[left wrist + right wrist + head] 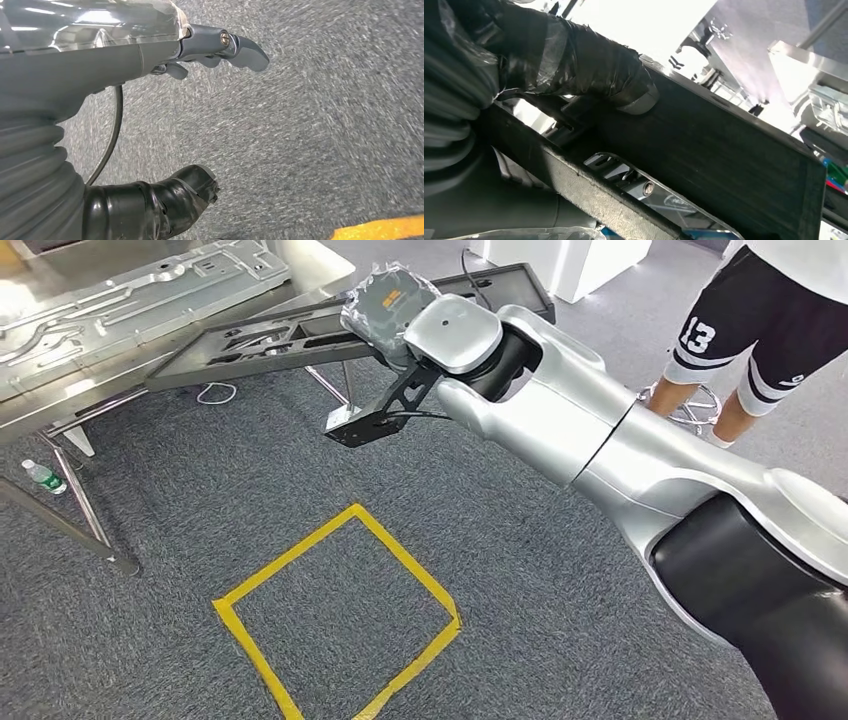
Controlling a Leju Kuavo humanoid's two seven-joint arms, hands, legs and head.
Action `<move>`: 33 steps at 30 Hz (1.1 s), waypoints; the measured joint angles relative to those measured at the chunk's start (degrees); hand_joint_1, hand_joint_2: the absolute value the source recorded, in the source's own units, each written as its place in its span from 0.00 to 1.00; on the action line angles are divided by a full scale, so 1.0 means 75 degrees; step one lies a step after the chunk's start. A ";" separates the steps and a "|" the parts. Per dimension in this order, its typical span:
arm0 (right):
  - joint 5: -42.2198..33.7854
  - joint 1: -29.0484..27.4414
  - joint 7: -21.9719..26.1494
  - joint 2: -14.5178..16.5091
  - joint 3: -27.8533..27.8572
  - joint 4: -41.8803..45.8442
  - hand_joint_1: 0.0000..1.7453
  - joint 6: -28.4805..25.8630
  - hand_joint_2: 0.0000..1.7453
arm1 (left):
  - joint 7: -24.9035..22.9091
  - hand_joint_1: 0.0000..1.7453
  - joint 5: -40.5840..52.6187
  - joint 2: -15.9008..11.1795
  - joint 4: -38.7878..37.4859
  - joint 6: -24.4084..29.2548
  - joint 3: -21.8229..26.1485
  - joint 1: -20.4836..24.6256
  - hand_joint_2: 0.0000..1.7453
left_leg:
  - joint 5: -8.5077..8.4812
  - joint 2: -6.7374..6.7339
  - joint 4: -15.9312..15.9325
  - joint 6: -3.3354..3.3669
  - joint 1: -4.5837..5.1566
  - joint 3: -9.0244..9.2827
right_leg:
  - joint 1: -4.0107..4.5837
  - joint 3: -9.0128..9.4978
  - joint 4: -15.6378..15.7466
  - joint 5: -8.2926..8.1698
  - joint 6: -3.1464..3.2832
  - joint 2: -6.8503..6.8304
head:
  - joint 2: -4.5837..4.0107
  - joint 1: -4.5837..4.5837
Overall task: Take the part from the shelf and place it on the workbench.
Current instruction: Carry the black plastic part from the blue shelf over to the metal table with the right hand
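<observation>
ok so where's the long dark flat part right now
In the head view the long dark flat part is up in the air, gripped by the right hand, above the grey carpet beside the silver metal workbench at left.

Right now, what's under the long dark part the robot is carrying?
Under the dark part lies grey carpet and a white cord. Its left end overlaps the metal workbench. The right hand covers its middle.
</observation>
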State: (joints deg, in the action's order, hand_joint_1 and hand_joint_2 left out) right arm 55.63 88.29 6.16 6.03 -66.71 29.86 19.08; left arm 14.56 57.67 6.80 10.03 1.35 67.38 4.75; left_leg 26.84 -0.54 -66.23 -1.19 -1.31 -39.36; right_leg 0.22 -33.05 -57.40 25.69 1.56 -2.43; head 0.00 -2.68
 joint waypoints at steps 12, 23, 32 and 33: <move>0.0000 -0.0032 0.0001 -0.0033 0.0001 -0.0031 1.00 -0.0043 1.00 | 0.0000 0.00 0.0008 -0.0001 0.0001 0.0033 0.0000 0.0017 1.00 | -0.0294 0.0193 0.1095 0.0351 0.0052 0.0563 | -0.0003 -0.1138 -0.2429 0.1157 -0.0285 0.0310 | 0.0000 0.0012; 0.0000 0.0012 0.0001 -0.0005 0.0001 -0.0045 1.00 -0.0062 1.00 | -0.0004 0.00 0.0006 0.0038 -0.0001 0.0047 0.0000 0.0013 1.00 | -0.0089 0.0516 0.0769 0.0111 0.0024 0.0337 | -0.0015 -0.0137 0.0070 -0.0167 0.0012 0.0455 | 0.0000 0.0002; 0.0025 0.0000 0.0024 0.0009 0.0001 -0.0050 1.00 -0.0057 1.00 | 0.0000 0.00 0.0069 0.0003 0.0001 0.0098 0.0000 0.0027 1.00 | -0.0177 -0.0115 0.0746 0.0046 0.0039 0.0450 | 0.0018 -0.0152 -0.0034 -0.0101 -0.0042 -0.0019 | 0.0000 -0.0005; 0.0028 0.0009 0.0028 0.0012 0.0001 -0.0051 1.00 -0.0056 1.00 | -0.0002 0.00 0.0077 0.0000 0.0001 0.0102 0.0000 0.0030 1.00 | -0.0230 -0.0158 0.1000 0.0080 0.0059 0.0573 | 0.0040 -0.0165 -0.0059 -0.0089 -0.0070 -0.0050 | 0.0000 -0.0002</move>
State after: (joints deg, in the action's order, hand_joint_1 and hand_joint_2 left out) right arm 55.84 88.36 6.38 6.12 -66.71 29.47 18.65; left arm 14.54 58.25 6.80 10.03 2.11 67.38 4.98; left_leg 25.12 -1.72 -58.73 -0.59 -0.87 -35.06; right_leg 0.52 -34.29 -57.84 25.02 1.03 -2.80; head 0.00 -2.70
